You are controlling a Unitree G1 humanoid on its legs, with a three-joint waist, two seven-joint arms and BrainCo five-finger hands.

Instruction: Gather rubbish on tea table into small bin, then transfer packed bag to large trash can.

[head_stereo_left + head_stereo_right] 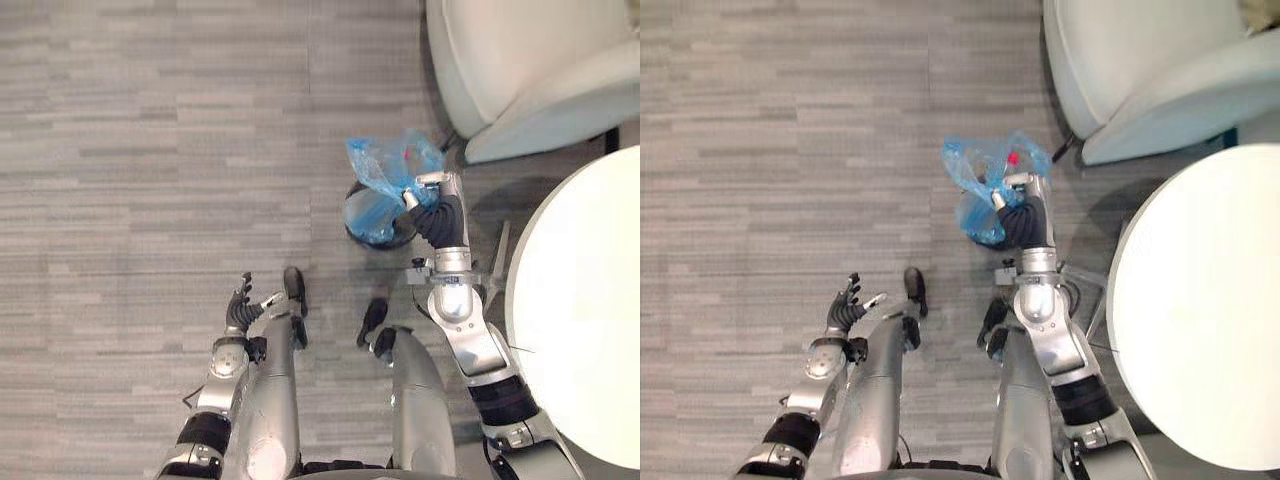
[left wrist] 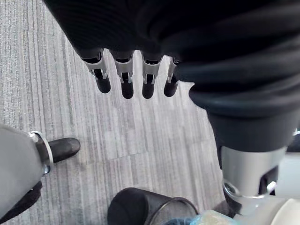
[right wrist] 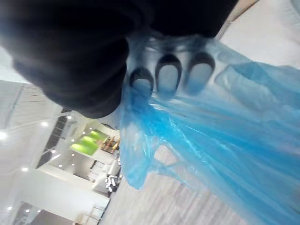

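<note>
A blue plastic rubbish bag [image 1: 385, 165] sits in the small dark round bin [image 1: 378, 222] on the floor between the armchair and the round tea table [image 1: 585, 310]. Something red shows inside the bag [image 1: 1012, 158]. My right hand [image 1: 430, 195] reaches over the bin and its fingers [image 3: 168, 75] are curled into the bag's bunched top [image 3: 206, 140], pinching the blue film. My left hand [image 1: 240, 305] hangs over the bare floor at the lower left, fingers [image 2: 126, 79] straight and holding nothing. The bin's rim [image 2: 154, 208] also shows past the left hand.
A pale armchair [image 1: 520, 70] stands at the upper right, close behind the bin. The white tea table fills the right edge, its top bare where it shows. Grey wood-pattern floor [image 1: 150, 150] stretches open to the left and ahead.
</note>
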